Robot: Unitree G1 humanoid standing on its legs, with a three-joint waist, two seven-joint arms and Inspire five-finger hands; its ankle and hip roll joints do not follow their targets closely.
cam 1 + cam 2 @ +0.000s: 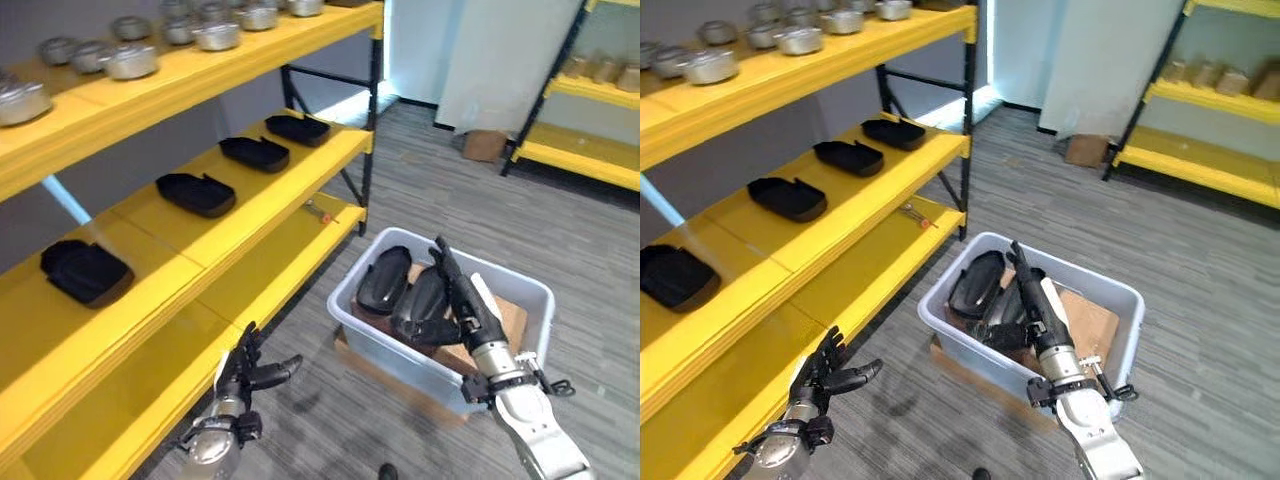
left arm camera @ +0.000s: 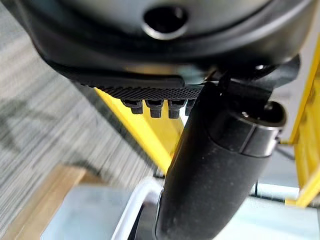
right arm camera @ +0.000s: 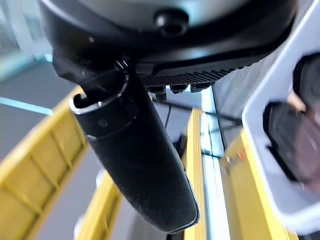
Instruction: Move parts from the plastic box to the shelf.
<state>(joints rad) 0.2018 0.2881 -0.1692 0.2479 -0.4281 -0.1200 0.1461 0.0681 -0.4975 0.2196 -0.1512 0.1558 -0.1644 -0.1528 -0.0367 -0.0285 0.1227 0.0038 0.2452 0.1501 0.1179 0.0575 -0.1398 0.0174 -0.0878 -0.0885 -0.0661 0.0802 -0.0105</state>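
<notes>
Our right hand (image 1: 462, 290) reached, fingers straight, over the parts (image 1: 385, 278) inside the plastic box (image 1: 520, 285), gripping nothing; a shallow grasp risked slipping.

Our left hand (image 1: 250, 372), relaxed and empty, hung beside the box.

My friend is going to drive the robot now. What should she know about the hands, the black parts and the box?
Right hand: open, straight fingers held level above the pale translucent plastic box on the floor, over the black moulded parts there; no grasp visible yet.
Left hand: open and holding nothing, low beside the yellow metal shelf.
Done: four black parts lie in a row on the middle shelf level.
Left: at least two black parts sit in the box, which rests on a flat brown cardboard piece. Probably grasp one next and carry it to the shelf.
</notes>
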